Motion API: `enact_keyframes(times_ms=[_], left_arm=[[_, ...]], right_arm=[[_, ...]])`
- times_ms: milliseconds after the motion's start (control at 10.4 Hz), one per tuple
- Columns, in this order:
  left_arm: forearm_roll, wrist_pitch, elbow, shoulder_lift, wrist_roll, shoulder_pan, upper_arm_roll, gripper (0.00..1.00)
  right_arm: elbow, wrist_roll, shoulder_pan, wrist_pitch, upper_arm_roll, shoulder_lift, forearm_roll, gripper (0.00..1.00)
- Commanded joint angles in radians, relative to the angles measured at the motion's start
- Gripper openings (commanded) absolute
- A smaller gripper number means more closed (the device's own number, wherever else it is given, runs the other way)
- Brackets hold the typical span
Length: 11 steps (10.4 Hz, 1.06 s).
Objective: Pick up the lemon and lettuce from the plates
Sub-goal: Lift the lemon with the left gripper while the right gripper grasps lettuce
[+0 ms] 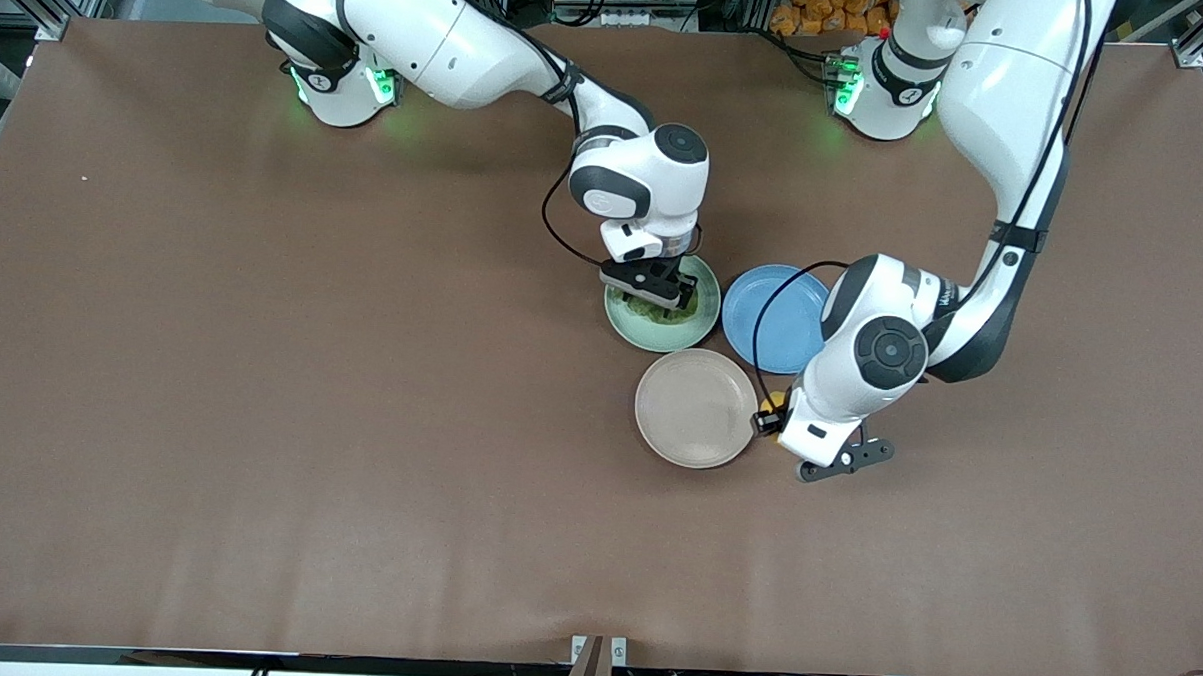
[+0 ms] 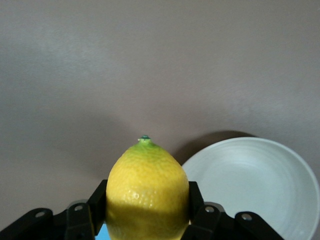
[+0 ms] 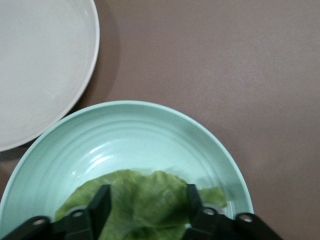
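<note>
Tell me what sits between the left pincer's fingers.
The lemon sits there, nub end pointing away from the left pincer, a finger pressed to each side. The left wrist view shows it, with the beige plate beside.

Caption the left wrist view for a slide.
Left hand grips the small oval yellow lemon above the brown table, beside the round beige-cream plate.

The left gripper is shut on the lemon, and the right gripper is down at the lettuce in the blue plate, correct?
Not quite. The right gripper is at the lettuce in the mint green plate, as the right wrist view shows. The left gripper does hold the lemon.
</note>
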Motion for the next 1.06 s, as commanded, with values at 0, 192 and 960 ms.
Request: enact_keyframes(times_ms=[0, 192, 960], left_arm=[[0.019, 0.01, -0.118, -0.094, 0.068, 0.042, -0.01, 0.0], [0.017, 0.048, -0.215, -0.146, 0.199, 0.108, -0.011, 0.0], [0.02, 0.122, -0.339, -0.151, 0.532, 0.272, -0.01, 0.0]], right_arm=[[0.027, 0.014, 0.029, -0.012, -0.005, 0.017, -0.072, 0.32], [0.023, 0.009, 0.042, -0.012, -0.005, 0.017, -0.101, 0.19], [0.034, -0.299, -0.192, -0.242, 0.191, -0.125, 0.009, 0.0]])
